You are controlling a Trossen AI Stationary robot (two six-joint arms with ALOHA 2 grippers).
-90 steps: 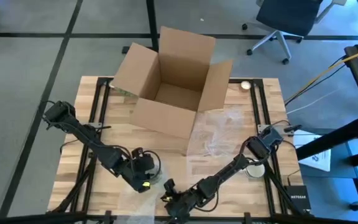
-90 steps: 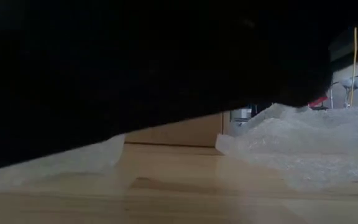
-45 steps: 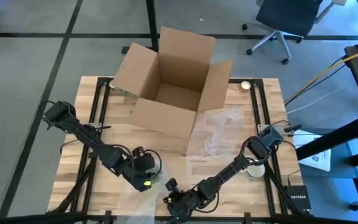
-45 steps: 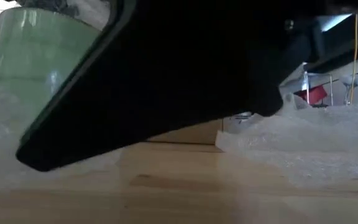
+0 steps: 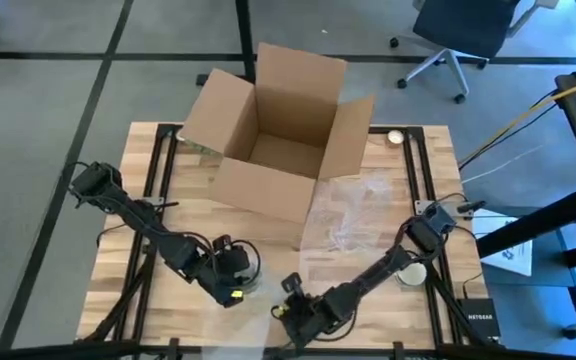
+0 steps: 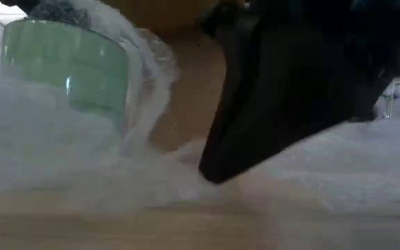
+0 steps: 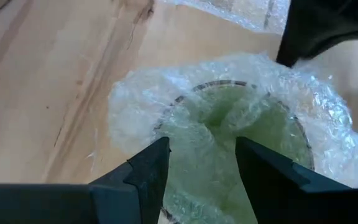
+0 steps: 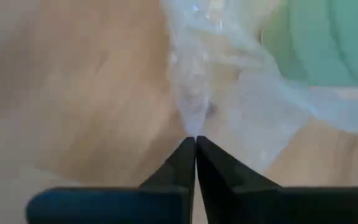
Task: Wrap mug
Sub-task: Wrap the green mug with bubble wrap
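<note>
Green mug (image 7: pixel 241 124) sits at 6 o'clock on the counter (image 5: pixel 138 220), left claw (image 7: pixel 201 163) parted w/ wrap bunched between its fingers, so right claw (image 8: pixel 195 146), clenched on the wrap (image 8: pixel 194 93), should pull taut & fold over the rim w/o tipping it.

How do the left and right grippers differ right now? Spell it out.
The left gripper has its jaws apart, while the right gripper has its jaws shut. The left is over the wrap tucked into the mug's mouth, whereas the right pinches a tail of wrap beside the mug. Both are low, working the same wrap.
</note>
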